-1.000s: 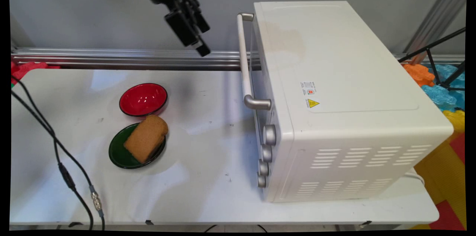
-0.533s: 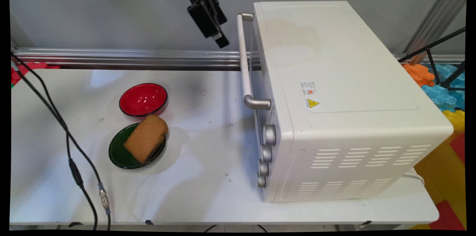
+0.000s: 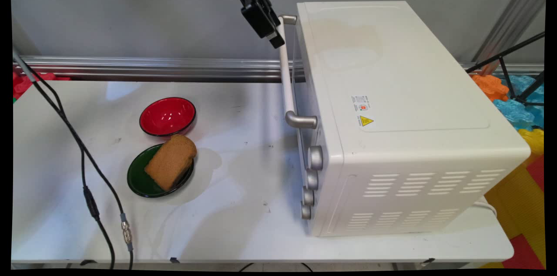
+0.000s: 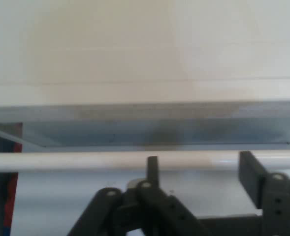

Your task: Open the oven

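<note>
We see the gripper (image 3: 275, 40) raised at the far side of the table (image 3: 243, 206), directly beside the far end of the oven handle (image 3: 285, 71). In the hand view the fingers (image 4: 152, 167) are spread, and the white handle bar (image 4: 85, 161) runs straight across in front of them, level with the fingertips and not yet between them. The gripper holds nothing. The oven (image 3: 391, 115) stands on the right half of the table with its door facing left; the handle is mounted along the top edge of that door, and its long axis runs from near to far. The handle therefore lies just to the right of the gripper, crosswise to the opening of the fingers. Well apart, on the left half of the table, a red bowl (image 3: 167, 116) stands just beyond a green plate (image 3: 139, 180) carrying a slice of brown bread (image 3: 170, 160). Black cables (image 3: 82, 167) hang over the near left corner.
</note>
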Robot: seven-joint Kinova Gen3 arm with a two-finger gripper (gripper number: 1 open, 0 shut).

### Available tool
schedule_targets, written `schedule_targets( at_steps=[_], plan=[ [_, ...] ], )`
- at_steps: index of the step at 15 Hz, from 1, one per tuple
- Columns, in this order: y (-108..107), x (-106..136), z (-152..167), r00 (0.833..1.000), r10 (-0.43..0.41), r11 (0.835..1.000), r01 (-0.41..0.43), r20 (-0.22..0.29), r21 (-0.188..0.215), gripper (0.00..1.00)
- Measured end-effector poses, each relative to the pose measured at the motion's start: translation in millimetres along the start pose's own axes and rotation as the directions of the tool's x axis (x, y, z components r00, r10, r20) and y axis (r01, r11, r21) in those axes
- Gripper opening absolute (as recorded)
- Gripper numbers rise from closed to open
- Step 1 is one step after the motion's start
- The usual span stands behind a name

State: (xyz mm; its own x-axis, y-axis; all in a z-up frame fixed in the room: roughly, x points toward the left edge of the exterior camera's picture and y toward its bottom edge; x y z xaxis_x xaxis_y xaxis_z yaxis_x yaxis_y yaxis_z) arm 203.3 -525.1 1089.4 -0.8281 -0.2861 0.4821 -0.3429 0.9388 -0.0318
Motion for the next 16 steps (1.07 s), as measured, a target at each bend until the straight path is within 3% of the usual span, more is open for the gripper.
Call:
schedule_targets(
  at_steps=[7,16],
  plan=[
    [-5,-2,16,1.0,0.029,1.0,-0.029,-0.011,-0.001,0.0],
    [-10,-8,49,0.999,0.009,1.0,-0.01,-0.042,-0.025,0.0]
  ],
)
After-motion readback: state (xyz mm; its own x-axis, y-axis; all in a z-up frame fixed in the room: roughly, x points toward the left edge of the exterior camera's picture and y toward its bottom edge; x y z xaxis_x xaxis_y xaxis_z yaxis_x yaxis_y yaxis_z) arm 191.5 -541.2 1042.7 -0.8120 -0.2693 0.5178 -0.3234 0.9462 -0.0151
